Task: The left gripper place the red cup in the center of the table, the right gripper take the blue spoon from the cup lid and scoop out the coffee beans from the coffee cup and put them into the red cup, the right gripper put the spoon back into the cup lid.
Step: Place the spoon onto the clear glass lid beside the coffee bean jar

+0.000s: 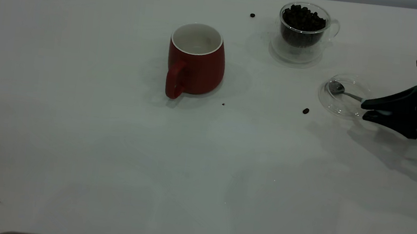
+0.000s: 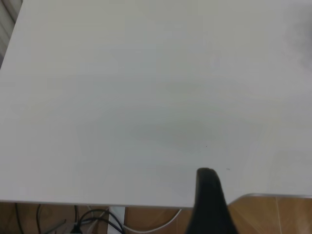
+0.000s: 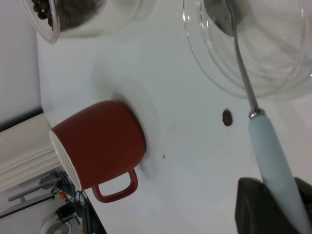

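From outside, my right gripper (image 1: pixel 364 109) reaches in level from the right edge of the table (image 1: pixel 108 152), its two pointed black jaws narrowed on the handle of the spoon (image 1: pixel 340 89). The spoon's shiny bowl lies in the lid (image 1: pixel 344 95), a shallow clear glass disc. The red cup (image 1: pixel 196 62), glossy ceramic, white inside and widening toward its base, stands upright near the middle, its thick loop handle toward the camera. Behind the lid, the double-walled glass cup (image 1: pixel 301 32) holds dark beans (image 1: pixel 303 18); a few strays lie on the table.

My left wrist view shows bare white tabletop (image 2: pixel 146 97) and one dark fingertip (image 2: pixel 208 195) of my left gripper; I cannot tell how its jaws stand.

My right wrist view shows my fingers (image 3: pixel 253 209) holding the pale blue handle (image 3: pixel 273 161), the metal neck running into the lid (image 3: pixel 204 68). The red cup (image 3: pixel 105 144) sits well apart.
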You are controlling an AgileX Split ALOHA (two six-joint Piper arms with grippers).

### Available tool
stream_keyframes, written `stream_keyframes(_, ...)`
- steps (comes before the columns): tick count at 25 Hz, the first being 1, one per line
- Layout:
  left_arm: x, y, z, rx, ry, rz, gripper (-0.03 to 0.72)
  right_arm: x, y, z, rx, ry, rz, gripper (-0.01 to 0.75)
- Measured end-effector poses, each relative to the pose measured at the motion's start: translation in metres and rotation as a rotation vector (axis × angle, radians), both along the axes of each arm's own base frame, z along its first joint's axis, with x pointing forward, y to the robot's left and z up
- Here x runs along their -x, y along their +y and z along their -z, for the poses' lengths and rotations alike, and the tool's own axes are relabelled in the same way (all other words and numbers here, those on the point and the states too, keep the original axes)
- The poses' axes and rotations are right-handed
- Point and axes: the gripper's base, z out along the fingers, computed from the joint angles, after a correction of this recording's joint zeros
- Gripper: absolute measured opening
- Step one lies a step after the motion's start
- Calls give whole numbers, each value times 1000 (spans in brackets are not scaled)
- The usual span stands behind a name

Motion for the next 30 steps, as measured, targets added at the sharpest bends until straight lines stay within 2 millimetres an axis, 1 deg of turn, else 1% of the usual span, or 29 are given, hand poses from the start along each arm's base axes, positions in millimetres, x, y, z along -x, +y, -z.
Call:
stream_keyframes(4, 0, 0, 0, 0, 0, 0, 593, 2, 1, 4, -14, 4, -3, 108)
stream_keyframes(12, 0, 0, 0, 0, 0, 0, 593, 10, 6, 19, -48, 40, -7, 155)
stream_keyframes(24, 0, 0, 0, 0, 0, 0, 593, 11, 7, 21, -71, 41, -5, 160)
stream_keyframes(26, 0, 0, 0, 0, 0, 0, 593, 11, 8, 21, -75, 42, -3, 172)
stream_keyframes(30, 0, 0, 0, 0, 0, 0, 593, 12, 7, 23, -69, 58, 2, 220)
